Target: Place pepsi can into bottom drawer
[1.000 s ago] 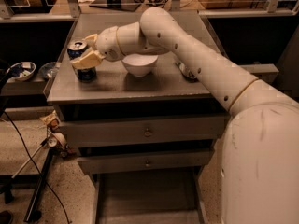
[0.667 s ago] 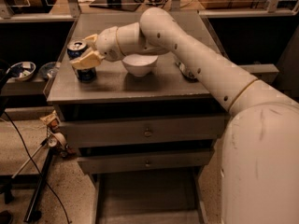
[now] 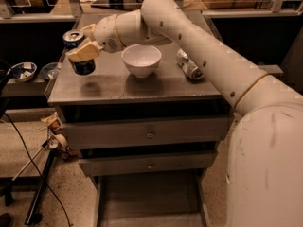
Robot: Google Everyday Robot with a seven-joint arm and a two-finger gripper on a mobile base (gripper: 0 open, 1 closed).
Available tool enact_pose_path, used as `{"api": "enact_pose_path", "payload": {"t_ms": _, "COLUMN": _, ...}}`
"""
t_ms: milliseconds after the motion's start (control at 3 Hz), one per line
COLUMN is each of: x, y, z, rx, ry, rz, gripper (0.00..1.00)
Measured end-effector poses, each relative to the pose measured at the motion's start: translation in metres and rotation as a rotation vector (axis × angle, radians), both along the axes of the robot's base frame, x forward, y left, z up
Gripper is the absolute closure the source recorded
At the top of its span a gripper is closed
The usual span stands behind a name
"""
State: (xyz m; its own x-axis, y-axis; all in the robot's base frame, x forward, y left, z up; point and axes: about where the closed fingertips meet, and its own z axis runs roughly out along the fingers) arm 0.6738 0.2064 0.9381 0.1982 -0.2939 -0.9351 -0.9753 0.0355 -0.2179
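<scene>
Gripper (image 3: 79, 42) clenched on the pepsi can (image 3: 84, 67): one tan finger (image 3: 84, 51) lies across the can's front and the other sits behind its rim. The can is between the fingers. It is near upright on its long axis, silver top up and tipped slightly to the picture's left, with its shadow on the cabinet top (image 3: 118, 86) below. White bowl (image 3: 141, 59) just right of gripper. Dented can (image 3: 189, 66) lies further right. Bottom drawer (image 3: 147, 197) pulled out, well below gripper.
</scene>
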Motion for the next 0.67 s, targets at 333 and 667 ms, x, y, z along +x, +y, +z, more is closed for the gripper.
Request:
{"api": "enact_pose_path", "payload": {"t_ms": 333, "x": 0.0, "y": 0.0, "z": 0.0, "rx": 0.0, "ry": 0.001, "rz": 0.0, "gripper": 1.0}}
{"api": "enact_pose_path", "payload": {"t_ms": 667, "x": -0.021, "y": -0.005, "z": 0.004, "rx": -0.003, "ry": 0.02, "rz": -0.004, "gripper": 1.0}}
